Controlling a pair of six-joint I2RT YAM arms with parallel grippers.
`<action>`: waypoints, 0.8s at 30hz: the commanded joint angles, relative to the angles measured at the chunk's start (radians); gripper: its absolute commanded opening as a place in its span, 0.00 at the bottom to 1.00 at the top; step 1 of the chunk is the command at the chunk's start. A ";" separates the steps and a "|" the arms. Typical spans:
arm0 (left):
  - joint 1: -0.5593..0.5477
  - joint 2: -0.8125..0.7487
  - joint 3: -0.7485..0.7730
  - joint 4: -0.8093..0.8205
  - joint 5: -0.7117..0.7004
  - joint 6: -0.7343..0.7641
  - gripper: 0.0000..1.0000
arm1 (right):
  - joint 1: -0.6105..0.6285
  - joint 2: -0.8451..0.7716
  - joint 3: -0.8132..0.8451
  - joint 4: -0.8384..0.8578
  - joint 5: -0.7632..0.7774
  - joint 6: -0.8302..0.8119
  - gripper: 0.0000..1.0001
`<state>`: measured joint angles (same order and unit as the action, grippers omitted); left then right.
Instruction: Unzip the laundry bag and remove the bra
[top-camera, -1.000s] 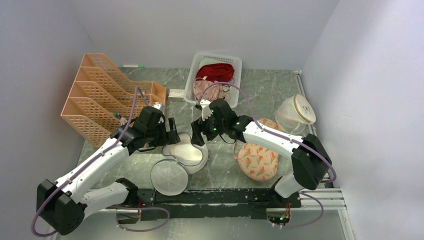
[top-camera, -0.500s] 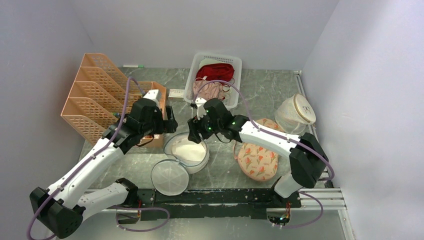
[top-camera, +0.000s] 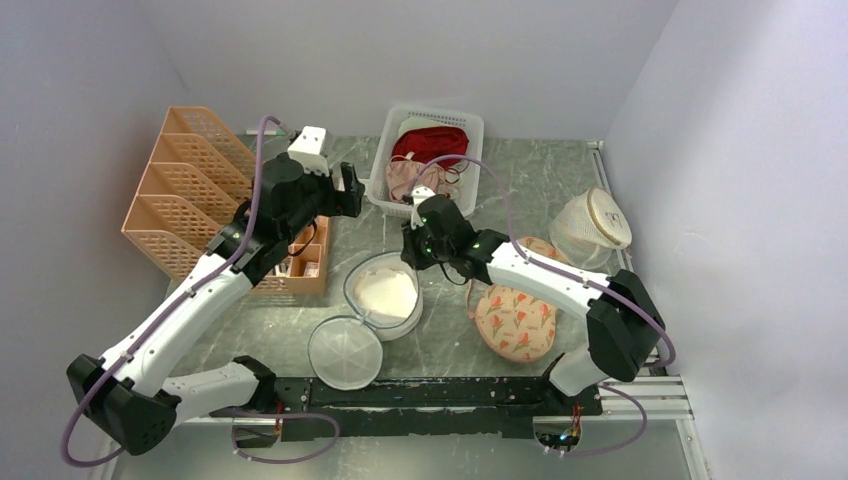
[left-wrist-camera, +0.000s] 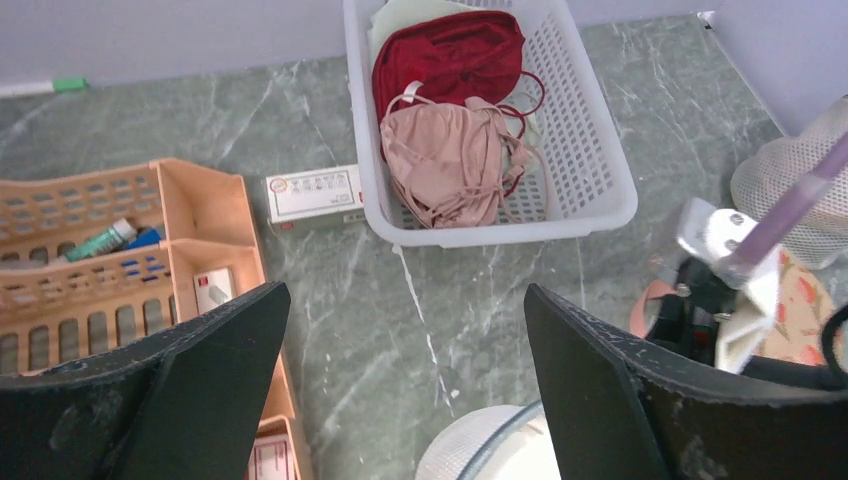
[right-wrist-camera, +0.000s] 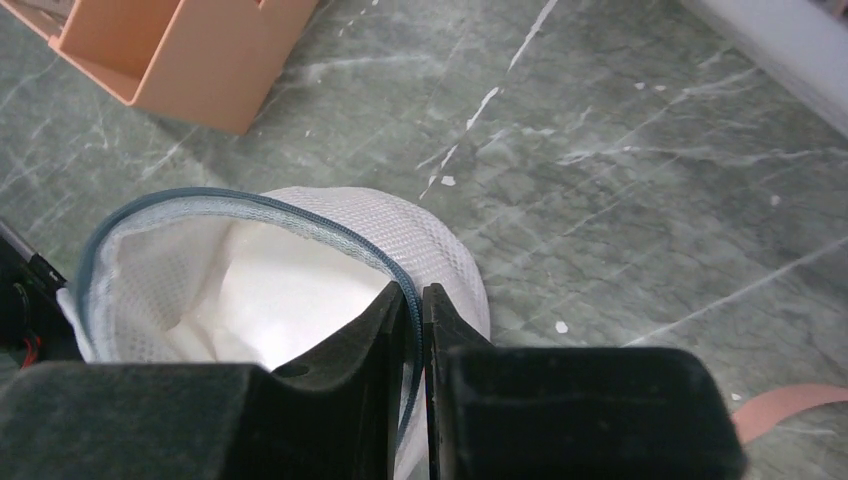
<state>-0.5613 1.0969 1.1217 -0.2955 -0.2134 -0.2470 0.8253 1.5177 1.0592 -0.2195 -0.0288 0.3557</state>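
Pinching dark zipper rim (right-wrist-camera: 250, 203) of laundry bag (top-camera: 385, 297) with right gripper (right-wrist-camera: 415, 295), jaws nearly together. Bag unzipped, mid-table (top-camera: 540, 180) toward near edge, white bra (right-wrist-camera: 270, 300) inside. Holding nothing in left gripper (left-wrist-camera: 400, 300), jaws wide apart.

On the desk (top-camera: 520, 170), the laundry bag (top-camera: 400, 325) sits centre, the bra (top-camera: 385, 293) in it. A basket (top-camera: 440, 110) lies at 12 o'clock, a file rack (top-camera: 185, 190) at 10, a pouch (top-camera: 515, 315) at 3.

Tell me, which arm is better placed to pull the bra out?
Probably left: the left gripper is open and free, while the right gripper pinches the rim of the laundry bag, the bra exposed inside.
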 joint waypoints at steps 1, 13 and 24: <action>0.008 0.032 -0.007 0.140 0.029 0.100 0.99 | -0.024 -0.044 -0.010 0.000 0.049 0.000 0.11; 0.008 -0.013 -0.176 0.221 0.032 0.147 1.00 | -0.082 -0.060 -0.020 -0.056 0.087 -0.007 0.15; 0.008 -0.018 -0.167 0.198 0.027 0.151 0.99 | -0.038 -0.119 0.099 -0.264 0.103 -0.004 0.56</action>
<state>-0.5606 1.0920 0.9413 -0.1238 -0.1932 -0.1074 0.7532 1.4517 1.0954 -0.3981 0.0471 0.3470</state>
